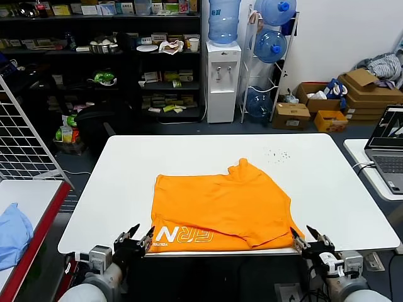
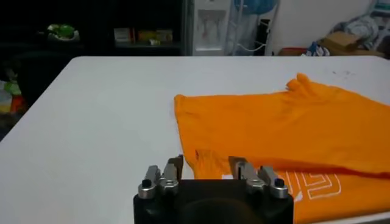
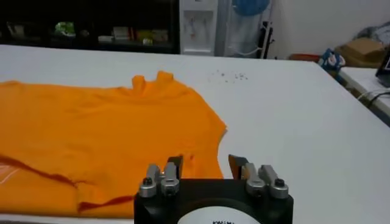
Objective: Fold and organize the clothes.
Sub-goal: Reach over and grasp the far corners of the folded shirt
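Note:
The bright orange T-shirt [image 1: 220, 207] lies partly folded on the white table [image 1: 126, 189], its near hem turned up so white lettering [image 1: 186, 234] shows at the front left. My left gripper [image 1: 134, 238] is open at the table's front edge, just at the shirt's front left corner. In the left wrist view the gripper [image 2: 207, 165] has its fingers apart with the shirt [image 2: 286, 128] just beyond them. My right gripper [image 1: 311, 238] is open at the front right corner of the shirt. In the right wrist view it [image 3: 207, 163] straddles the shirt's edge [image 3: 109, 134].
A light blue cloth [image 1: 12, 233] lies on a red-edged side table at the left. A laptop [image 1: 389, 148] sits on a table at the right. A wire rack [image 1: 25, 138] stands at the far left. Shelves, a water dispenser [image 1: 223, 69] and boxes stand behind.

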`<state>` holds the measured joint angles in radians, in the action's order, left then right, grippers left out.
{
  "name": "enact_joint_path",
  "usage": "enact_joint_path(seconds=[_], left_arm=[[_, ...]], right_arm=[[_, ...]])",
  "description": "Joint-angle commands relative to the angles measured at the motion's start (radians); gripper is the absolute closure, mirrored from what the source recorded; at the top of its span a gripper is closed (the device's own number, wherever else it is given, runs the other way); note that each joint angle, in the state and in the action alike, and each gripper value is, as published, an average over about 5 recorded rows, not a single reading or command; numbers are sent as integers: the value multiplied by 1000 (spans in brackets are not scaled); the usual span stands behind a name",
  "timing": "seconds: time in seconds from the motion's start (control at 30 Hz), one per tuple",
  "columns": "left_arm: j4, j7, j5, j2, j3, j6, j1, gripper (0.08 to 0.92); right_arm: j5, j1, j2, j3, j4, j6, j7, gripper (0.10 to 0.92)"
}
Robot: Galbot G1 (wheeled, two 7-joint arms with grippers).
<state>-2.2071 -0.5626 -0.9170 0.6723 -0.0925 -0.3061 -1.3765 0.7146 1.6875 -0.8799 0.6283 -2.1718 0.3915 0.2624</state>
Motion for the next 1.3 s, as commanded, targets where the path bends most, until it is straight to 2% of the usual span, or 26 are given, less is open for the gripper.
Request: enact_joint_path(seconds=[0.03,0.23,0.33,0.4,0.6,0.77,1.3], left_arm=[[262,90,-148,63,97,-18,467,385],[580,173,-167,187,262,-43,740,211],[682,196,-183,223,322,-58,827,131],[723,199,-205,239,344,-73,858,95],[789,196,-249,268,364,-108,873,79],[796,198,-247,274,363,-109,859,79],[798,206,-194,285,367,-108,822,79]], right_arm=[[152,-530,71,-193,201,26,65,283],[196,-964,-29,-466,531,56,119,131],[227,-1097,-88,-561,678,89,131,108],[242,-1150,-133,-599,762,116,133,105],[232,-1237,-254,-654,946,176,125,104],[208,-1248,-299,-662,998,190,116,104],[196,-1217,-309,-668,1005,195,100,104]])
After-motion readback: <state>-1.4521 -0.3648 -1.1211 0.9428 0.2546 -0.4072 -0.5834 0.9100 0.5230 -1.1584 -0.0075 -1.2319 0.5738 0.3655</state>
